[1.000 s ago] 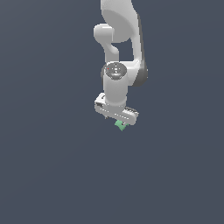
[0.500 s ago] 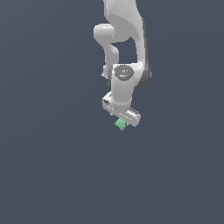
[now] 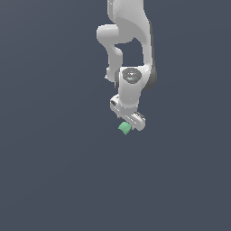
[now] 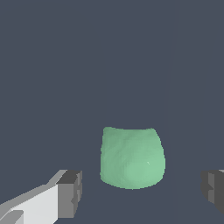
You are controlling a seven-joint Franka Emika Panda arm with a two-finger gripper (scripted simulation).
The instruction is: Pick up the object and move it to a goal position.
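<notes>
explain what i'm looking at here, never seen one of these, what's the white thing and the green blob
These are computer-rendered pictures of a simulated robot arm, white and jointed. The exterior view is from a camera off the arm, looking at the whole scene. At the arm's end is its tool, a two-fingered clamp. The wrist view is from a camera on the wrist, looking past the tool's two grey fingertips. The green blob is a small green block, the thing it should pick up and carry to a goal spot. The block sits between the open fingers, with clear gaps on both sides, so nothing is held. The surface is plain dark grey.
</notes>
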